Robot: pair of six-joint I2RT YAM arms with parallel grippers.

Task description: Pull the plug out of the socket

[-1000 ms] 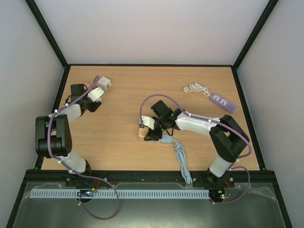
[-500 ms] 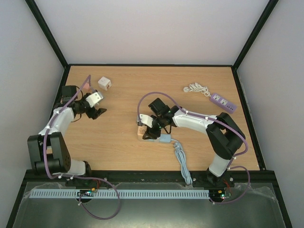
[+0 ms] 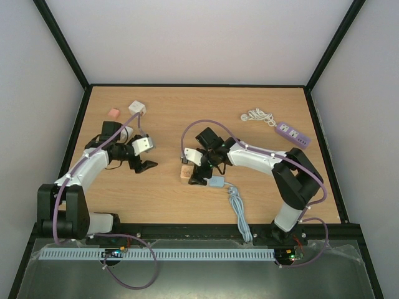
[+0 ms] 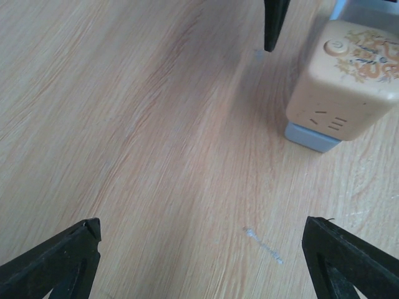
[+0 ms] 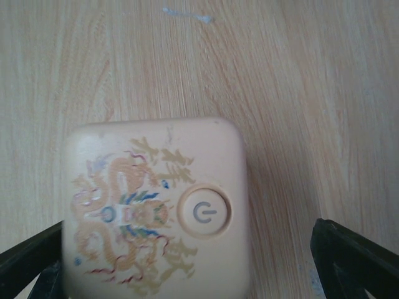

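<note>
The socket [image 3: 185, 172] is a beige cube with a dragon print and a power button [image 5: 204, 212], standing on a pale blue base [image 4: 312, 137]. Just right of it lies a light blue plug [image 3: 217, 182] with a grey cable [image 3: 237, 212]; the right arm hides whether they are joined. My right gripper [image 3: 192, 169] is open over the socket [image 5: 156, 205], one fingertip [image 5: 349, 255] clear of its side. My left gripper [image 3: 144, 156] is open over bare wood [image 4: 206, 249], left of the socket [image 4: 346, 75].
A small white cube [image 3: 137, 108] and a pink piece [image 3: 113, 113] lie at the back left. At the back right are a purple-and-white power strip [image 3: 292, 132] and a coiled white cord [image 3: 257, 116]. Black rails edge the table [image 3: 187, 118].
The right gripper has opened around the socket. The left arm has swung from the white cube toward the table's middle, opening its jaws wider.
</note>
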